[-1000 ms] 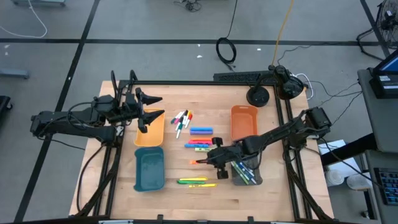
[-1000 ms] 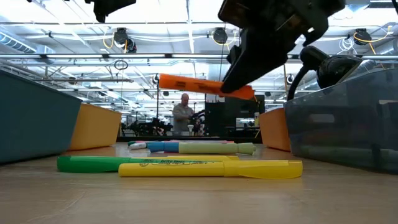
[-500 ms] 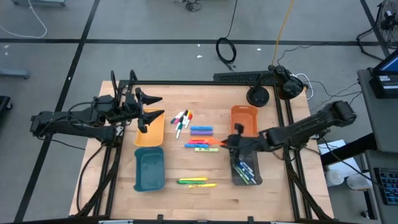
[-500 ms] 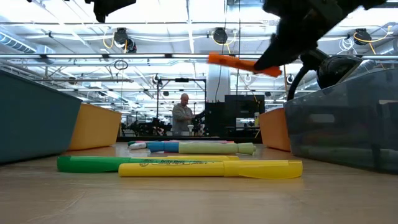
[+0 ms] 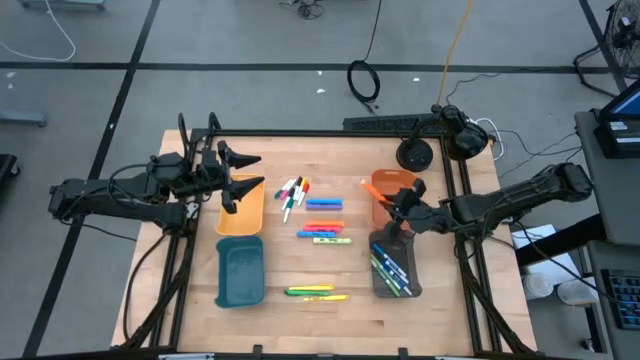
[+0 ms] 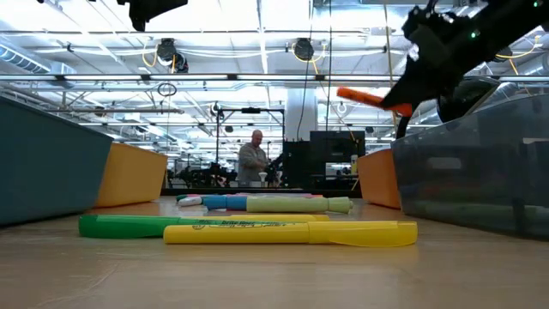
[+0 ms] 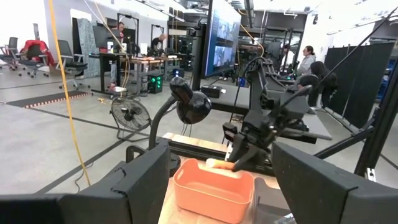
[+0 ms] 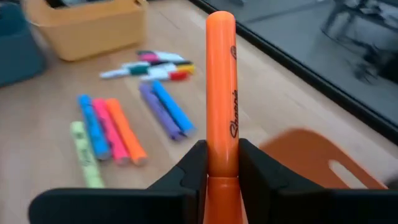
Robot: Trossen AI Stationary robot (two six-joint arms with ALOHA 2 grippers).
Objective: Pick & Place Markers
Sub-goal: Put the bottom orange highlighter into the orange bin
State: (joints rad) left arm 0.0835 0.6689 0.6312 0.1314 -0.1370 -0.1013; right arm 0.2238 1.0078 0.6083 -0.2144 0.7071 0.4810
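My right gripper (image 5: 393,207) is shut on an orange highlighter (image 8: 221,87) and holds it over the orange tray (image 5: 392,182) at the table's right. The left wrist view shows this highlighter (image 7: 217,163) just above the orange tray's (image 7: 214,193) far rim. Loose markers lie on the table: thin white ones (image 5: 292,192), a blue one (image 5: 322,203), a coloured row (image 5: 322,231), and a green and a yellow one (image 5: 315,292). More lie in the grey tray (image 5: 395,268). My left gripper (image 5: 254,172) waits open over the yellow tray (image 5: 240,212). My right gripper pinches the orange highlighter's body near its rear end (image 8: 222,163) between its two fingers (image 8: 194,163). The highlighter lies along the fingers and sticks out ahead of them. It is lifted clear, close to level, its free end (image 6: 347,93) toward the table's far left.
A teal tray (image 5: 240,272) stands at the near left. A black lamp-like stand (image 5: 415,153) and cables sit at the far right corner. A black frame (image 5: 300,133) runs along the table's edges. Bare wood shows between the trays.
My right gripper has carried the orange highlighter from the table's near middle toward the right and far edges, ending over the orange tray. It has rolled on the way, and the highlighter's free end has swung from pointing left to pointing far-left.
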